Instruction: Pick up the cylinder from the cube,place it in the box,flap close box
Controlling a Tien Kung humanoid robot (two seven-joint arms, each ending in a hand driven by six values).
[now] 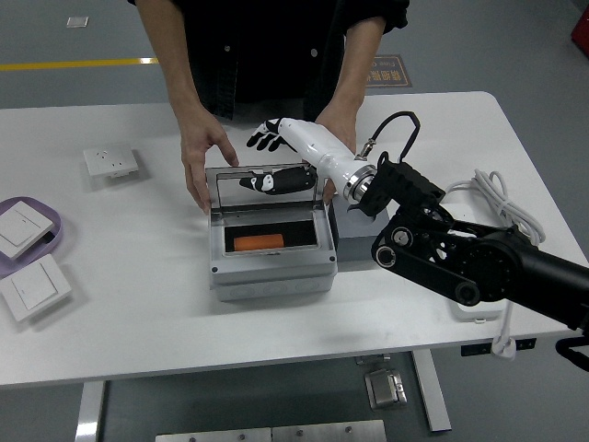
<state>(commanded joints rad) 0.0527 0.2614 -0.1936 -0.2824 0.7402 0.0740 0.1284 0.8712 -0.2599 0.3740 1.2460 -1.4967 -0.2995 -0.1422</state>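
Note:
The orange cylinder (259, 243) lies inside the open grey box (271, 274). The box's lid (230, 188) stands upright at the back. My right hand (265, 160) is at the lid's top edge and holds nothing. Its black fingers (268, 138) are spread behind the edge, with the thumb in front of the lid pane. The dark grey cube (353, 234) sits right of the box, partly hidden by my arm. One of the person's hands (202, 158) steadies the lid's left side. The other hand (336, 120) is at the lid's right, behind my forearm.
A white power strip (479, 311) with its cable (502, 198) lies on the right, mostly under my arm. A wall socket (111, 163) sits far left. A purple tray (51, 230) holding a switch and a loose switch (35, 287) are at the left edge.

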